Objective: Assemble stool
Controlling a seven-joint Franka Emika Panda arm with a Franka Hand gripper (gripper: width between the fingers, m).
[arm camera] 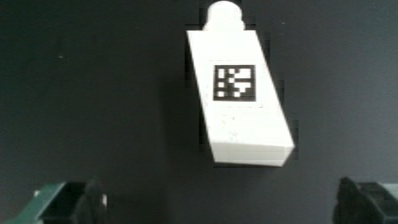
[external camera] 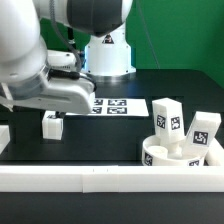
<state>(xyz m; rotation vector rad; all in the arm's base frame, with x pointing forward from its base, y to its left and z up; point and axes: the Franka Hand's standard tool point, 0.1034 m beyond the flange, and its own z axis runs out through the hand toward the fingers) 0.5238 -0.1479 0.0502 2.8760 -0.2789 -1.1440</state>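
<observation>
Now: gripper [arm camera: 219, 203] spread wide, empty, hovering by the loose leg [arm camera: 240, 95], which lies tag-up on the table [external camera: 120, 135], well apart from the seat [external camera: 160, 160]. Best to centre over its middle, straddle the narrow sides, descend square.

A black table [external camera: 100, 140] carries the thin white marker board [external camera: 112, 105], printed with black square tags and lying flat toward the back, while a long white border bar [external camera: 100, 180] runs along its near edge and a green wall [external camera: 190, 40] stands behind.

tool fingers [arm camera: 68, 200] cut by edge | seat [external camera: 156, 156] part hid by legs [external camera: 166, 122]
</observation>
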